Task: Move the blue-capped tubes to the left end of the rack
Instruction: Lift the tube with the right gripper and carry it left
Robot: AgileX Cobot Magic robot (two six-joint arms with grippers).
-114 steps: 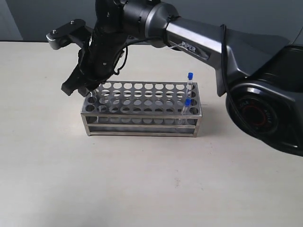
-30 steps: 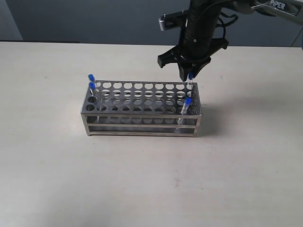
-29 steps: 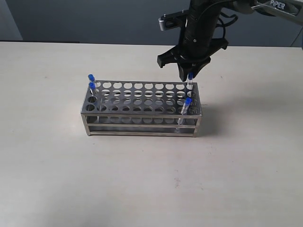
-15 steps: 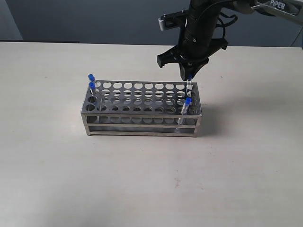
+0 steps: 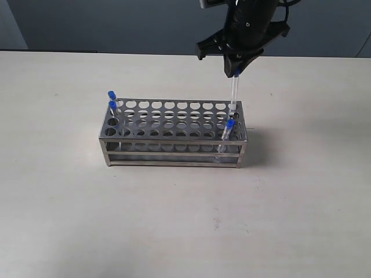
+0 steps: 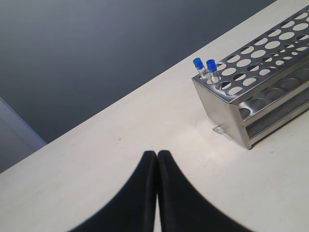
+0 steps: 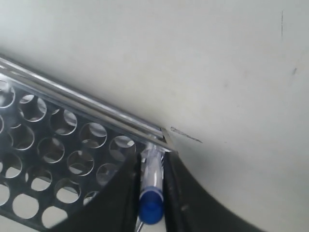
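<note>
Your right gripper (image 5: 236, 68) pinches 1 blue-capped tube (image 5: 234, 92) at its cap end. The tube hangs upright, its lower end at the far right corner hole of the rack (image 5: 174, 142). 2 capped tubes (image 5: 113, 105) stand at the rack's left end. 1 leaning tube (image 5: 229, 126) sits in the front right hole. Your left gripper (image 6: 157, 174) is pressed together, empty, over the table (image 6: 96, 159).

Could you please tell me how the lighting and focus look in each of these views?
Exterior view: even, soft light, faint shadow right of the rack. Left wrist view: the shut left gripper is dark and soft-edged, the rack sharp. Right wrist view: the right gripper and its blue-capped tube are blurred; glare streaks the rack's edge.
</note>
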